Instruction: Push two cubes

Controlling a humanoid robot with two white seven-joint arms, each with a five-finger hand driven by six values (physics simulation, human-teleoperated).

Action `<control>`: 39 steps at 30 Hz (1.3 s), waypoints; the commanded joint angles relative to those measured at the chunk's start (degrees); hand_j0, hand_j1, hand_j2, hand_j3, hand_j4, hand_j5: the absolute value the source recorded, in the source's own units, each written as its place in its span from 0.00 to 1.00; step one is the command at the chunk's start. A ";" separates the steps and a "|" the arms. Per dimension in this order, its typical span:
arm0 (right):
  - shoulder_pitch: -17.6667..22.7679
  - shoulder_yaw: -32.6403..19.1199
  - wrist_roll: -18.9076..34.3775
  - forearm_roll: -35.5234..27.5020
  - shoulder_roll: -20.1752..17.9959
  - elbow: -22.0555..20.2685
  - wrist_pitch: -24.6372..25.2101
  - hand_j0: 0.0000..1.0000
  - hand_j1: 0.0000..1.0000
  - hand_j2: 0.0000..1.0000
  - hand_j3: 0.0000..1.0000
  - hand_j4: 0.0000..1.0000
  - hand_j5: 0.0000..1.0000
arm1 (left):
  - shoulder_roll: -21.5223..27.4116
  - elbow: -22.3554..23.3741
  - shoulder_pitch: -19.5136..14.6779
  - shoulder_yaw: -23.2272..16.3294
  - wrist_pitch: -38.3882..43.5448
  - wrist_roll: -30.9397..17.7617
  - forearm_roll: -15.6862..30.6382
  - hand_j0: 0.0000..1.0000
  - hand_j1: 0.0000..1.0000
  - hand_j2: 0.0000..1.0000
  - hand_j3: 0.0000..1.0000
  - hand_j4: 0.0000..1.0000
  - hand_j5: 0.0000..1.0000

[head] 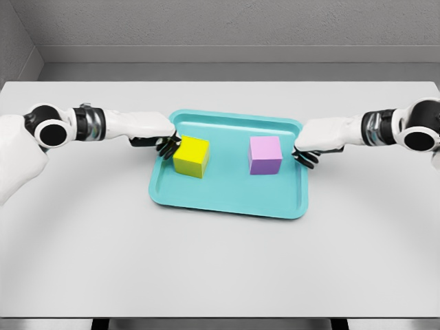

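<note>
White arms; black joints, fingers (167, 147).

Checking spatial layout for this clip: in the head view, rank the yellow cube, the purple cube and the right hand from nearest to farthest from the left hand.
1. yellow cube, against the left hand, tray's left side.
2. purple cube, tray's right side.
3. right hand, at the tray's right rim.

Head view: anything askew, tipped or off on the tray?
Nothing stands out. The yellow cube and purple cube both sit flat inside the teal tray, apart from each other. The tray lies slightly rotated on the table. The left hand is at the yellow cube; the right hand is at the tray's right rim.
</note>
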 commanded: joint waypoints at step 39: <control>-1.67 3.37 -0.01 1.94 7.42 2.74 0.13 0.14 0.14 0.14 0.14 0.14 0.14 | -1.75 6.16 -1.49 0.57 0.11 0.01 3.00 0.15 0.15 0.15 0.15 0.15 0.15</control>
